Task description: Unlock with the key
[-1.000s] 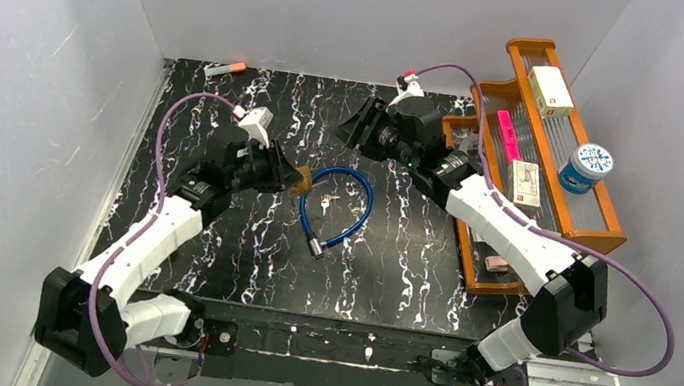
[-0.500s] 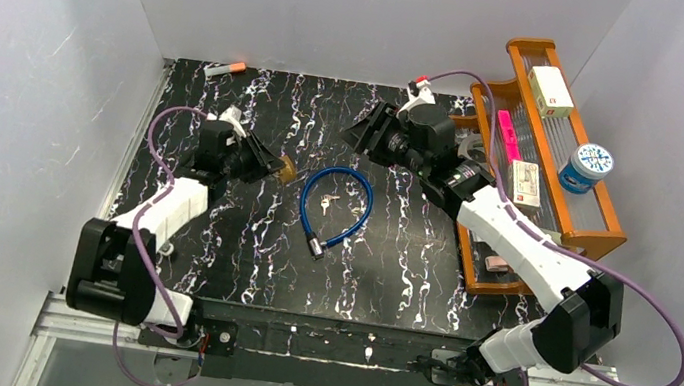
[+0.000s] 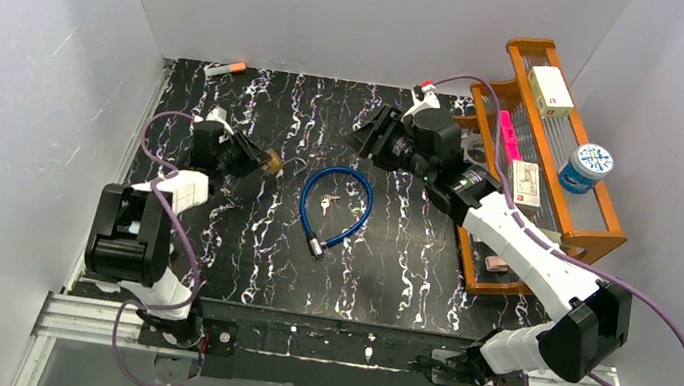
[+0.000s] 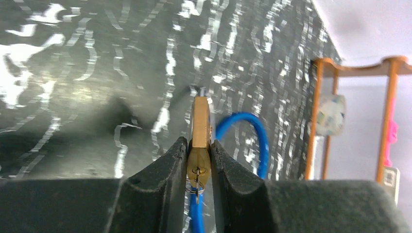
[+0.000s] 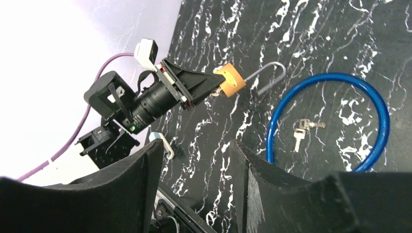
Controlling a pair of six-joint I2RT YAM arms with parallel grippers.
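Note:
My left gripper (image 3: 259, 158) is shut on a brass padlock (image 3: 273, 160) and holds it just above the black marbled table (image 3: 240, 239). In the left wrist view the padlock (image 4: 200, 127) sits between the fingers, with a small key and ring (image 4: 197, 178) in its keyhole. In the right wrist view the padlock (image 5: 228, 80) has a long silver shackle (image 5: 269, 75) whose one leg ends free of the body. My right gripper (image 3: 366, 134) is open and empty, hovering over the back of the table; the right wrist view (image 5: 197, 160) shows nothing between its fingers.
A blue cable lock (image 3: 342, 203) lies looped mid-table with loose keys (image 5: 301, 131) inside the loop. A wooden rack (image 3: 605, 235) with boxes and a round tub stands at the right. An orange marker (image 3: 225, 68) lies at the back left. White walls enclose the table.
My left arm has drawn back to the left, carrying the padlock away from the blue cable. My right gripper has shifted slightly to the right.

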